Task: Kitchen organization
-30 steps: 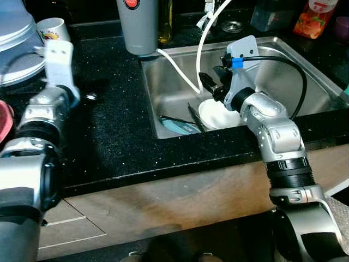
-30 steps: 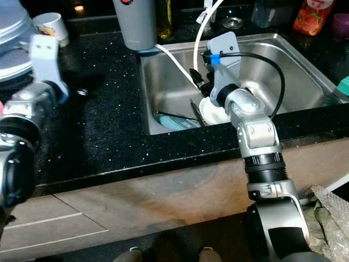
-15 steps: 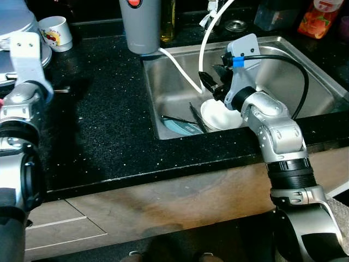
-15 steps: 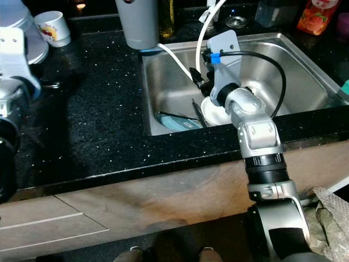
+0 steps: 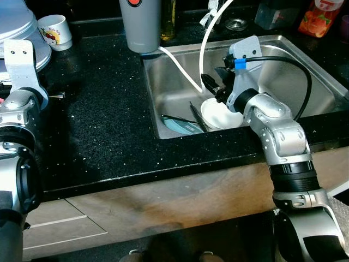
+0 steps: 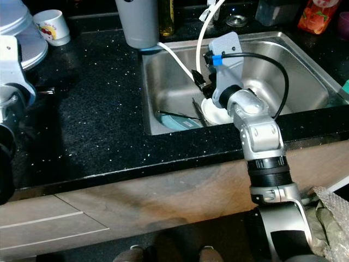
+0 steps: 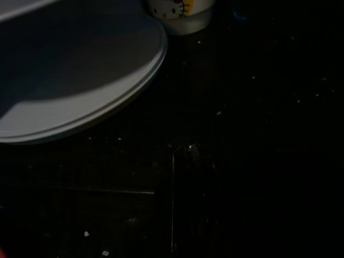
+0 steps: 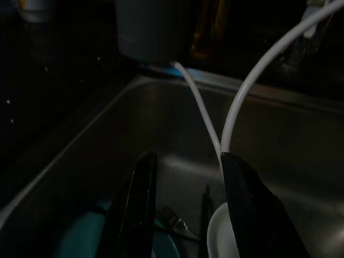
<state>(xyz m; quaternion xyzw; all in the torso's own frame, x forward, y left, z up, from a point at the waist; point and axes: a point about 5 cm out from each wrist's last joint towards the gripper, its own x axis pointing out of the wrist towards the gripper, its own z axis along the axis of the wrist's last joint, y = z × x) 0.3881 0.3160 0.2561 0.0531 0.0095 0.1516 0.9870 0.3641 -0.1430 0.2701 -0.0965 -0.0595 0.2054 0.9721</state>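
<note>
Looking down at a black speckled countertop (image 5: 109, 125) with a stainless sink (image 5: 305, 71) set into its right half. Over on the far left sits a stack of grey plates (image 5: 22, 33), and just right of it a white mug (image 5: 54, 30) with a cartoon print. A tall grey container (image 5: 140, 24) stands at the far edge of the counter, just left of the sink's far corner, with a red-orange juice carton (image 5: 319, 16) at the far right.

Inside the sink – near the front wall – there's a white bowl (image 5: 218, 114) with a teal plate (image 5: 180, 126) to its left, and some dark utensils (image 5: 185, 119) lying over the plate. A white hose (image 5: 203, 49) loops down into the basin from the far side.

The right gripper (image 8: 185, 209) hangs in the sink just above the bowl, fingers spread apart and holding nothing; the right wrist view shows the bowl's rim between them and the hose running right past one finger (image 8: 244, 209).

The left arm (image 5: 22, 103) is stretched over the counter's left side beside the plates. Its wrist view is really dark – plate edge and mug base show, but I honestly can't tell whether that gripper is spread or clenched.
</note>
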